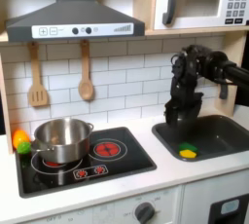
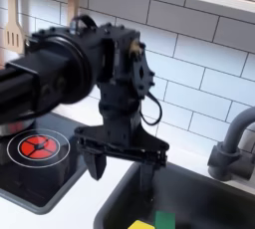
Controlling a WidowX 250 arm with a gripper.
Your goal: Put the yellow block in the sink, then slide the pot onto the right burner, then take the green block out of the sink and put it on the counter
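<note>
Above the sink (image 1: 216, 135), the gripper (image 2: 118, 163) hangs with jaws spread and empty, apparently because the yellow block (image 1: 187, 153) already lies in the basin, touching the green block (image 1: 190, 152); judged so, the first step is done. On the nearer burner sits the pot (image 1: 61, 140), leaving the right burner (image 1: 108, 149) bare for the slide to come. Both blocks are cut off at the second exterior view's lower edge, and their outlines merge in the first exterior view. Cream bench (image 1: 185, 175) fronts the basin.
</note>
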